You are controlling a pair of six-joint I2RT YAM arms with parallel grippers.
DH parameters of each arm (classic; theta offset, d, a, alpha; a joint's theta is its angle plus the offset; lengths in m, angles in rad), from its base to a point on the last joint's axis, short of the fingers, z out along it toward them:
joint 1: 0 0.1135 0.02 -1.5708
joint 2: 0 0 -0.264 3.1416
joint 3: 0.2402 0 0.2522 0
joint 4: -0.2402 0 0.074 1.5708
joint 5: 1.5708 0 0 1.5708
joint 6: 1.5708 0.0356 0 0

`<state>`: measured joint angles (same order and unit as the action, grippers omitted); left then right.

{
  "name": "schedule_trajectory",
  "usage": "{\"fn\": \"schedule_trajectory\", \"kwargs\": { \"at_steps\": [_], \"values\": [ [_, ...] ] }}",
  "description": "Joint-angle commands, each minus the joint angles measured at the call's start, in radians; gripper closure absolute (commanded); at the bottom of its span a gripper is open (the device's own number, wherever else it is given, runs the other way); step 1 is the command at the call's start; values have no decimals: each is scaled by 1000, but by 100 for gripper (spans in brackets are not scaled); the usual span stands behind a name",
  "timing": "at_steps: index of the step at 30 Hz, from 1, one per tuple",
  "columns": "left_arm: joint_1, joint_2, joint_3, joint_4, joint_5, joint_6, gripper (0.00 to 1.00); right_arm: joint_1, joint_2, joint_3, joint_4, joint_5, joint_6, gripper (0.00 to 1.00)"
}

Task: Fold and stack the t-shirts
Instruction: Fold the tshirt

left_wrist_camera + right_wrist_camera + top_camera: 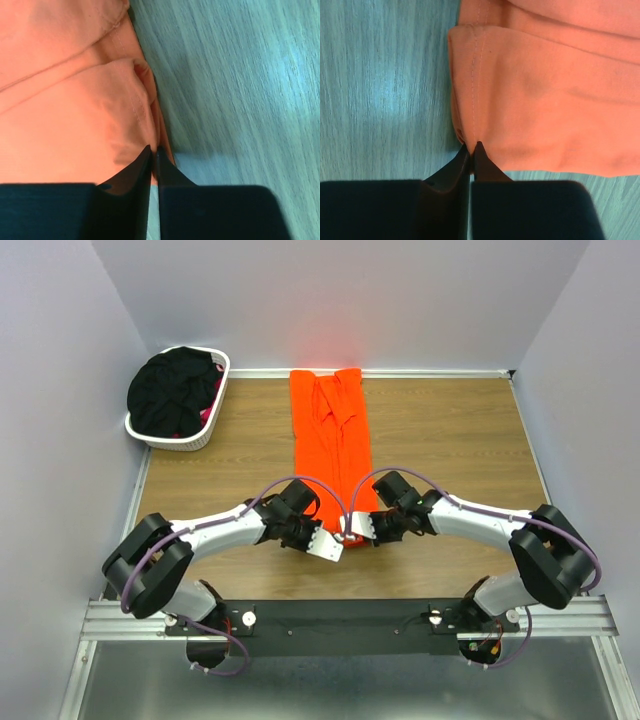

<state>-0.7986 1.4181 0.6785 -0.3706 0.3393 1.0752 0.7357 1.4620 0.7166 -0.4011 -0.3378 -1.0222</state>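
From above, the orange t-shirt point(330, 430) lies folded into a long, narrow strip on the desk point(450, 440). It runs from the middle of the far edge straight toward the near edge. My two arms bend inward and meet at its near end. My left end effector point(330, 543) and my right end effector point(358, 532) sit just beside each other there, one at each near corner of the strip. In the far left corner of the desk stands a white basket point(205, 435), heaped with black t-shirts point(170, 395), and a bit of pink cloth point(208, 412) shows at its right side.

At my left wrist, my left end effector point(153, 150) has its fingers pressed together with only a thin slit between them. They pinch the edge of the orange t-shirt point(75, 125) where the layered cloth ends against the bare wood of the desk point(240, 100).

At my right wrist, my right end effector point(471, 146) is likewise closed tight. Its tips nip the stitched hem corner of the orange t-shirt point(545, 100), and the wood of the desk point(385, 90) shows beside and below the cloth.
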Motion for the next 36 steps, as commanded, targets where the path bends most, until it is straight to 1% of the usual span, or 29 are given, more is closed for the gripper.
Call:
{"fn": "schedule_trajectory", "kwargs": {
  "at_steps": [1,2,4,8,15,18,19,20,21,23,25,26,28,29,30,32,35,36],
  "values": [
    [-4,24,3,-76,-19,-8,96,-6,51,-36,-51,31,33,97],
    [-5,19,0,-76,-13,-11,98,-7,44,-36,-51,28,36,99],
    [-5,-2,-2,-76,-3,-17,100,-6,20,-40,-53,25,43,99],
    [-7,-45,6,-97,24,-26,100,-4,-38,-32,-79,-3,63,100],
    [-24,-125,44,-178,87,-64,100,-2,-144,29,-205,-58,99,100],
    [-19,-131,85,-215,96,-75,100,-4,-166,50,-208,-30,114,99],
    [4,-130,119,-224,95,-74,100,-2,-163,58,-208,-5,106,99],
    [4,-122,119,-232,101,-67,100,-5,-158,67,-208,5,96,99],
    [53,-95,163,-255,113,-43,100,-21,-138,87,-209,8,73,99],
    [103,-53,216,-281,116,-14,100,-45,-108,122,-208,-4,54,99],
    [183,3,314,-304,113,32,100,-88,-50,183,-208,-12,24,99],
    [183,21,314,-304,112,44,100,-88,-29,205,-208,-15,13,99],
    [229,79,390,-312,116,75,100,-129,20,259,-208,-27,-10,99],
    [243,102,417,-320,122,84,100,-143,67,312,-208,-32,-18,99],
    [262,126,476,-336,128,94,100,-178,96,339,-208,-41,-29,99],
    [306,197,556,-349,142,120,100,-208,173,414,-208,-49,-62,100],
    [357,292,639,-366,153,149,100,-258,247,481,-209,-56,-101,99],
    [366,317,694,-381,156,155,100,-280,295,527,-208,-58,-110,100]
  ]
}}
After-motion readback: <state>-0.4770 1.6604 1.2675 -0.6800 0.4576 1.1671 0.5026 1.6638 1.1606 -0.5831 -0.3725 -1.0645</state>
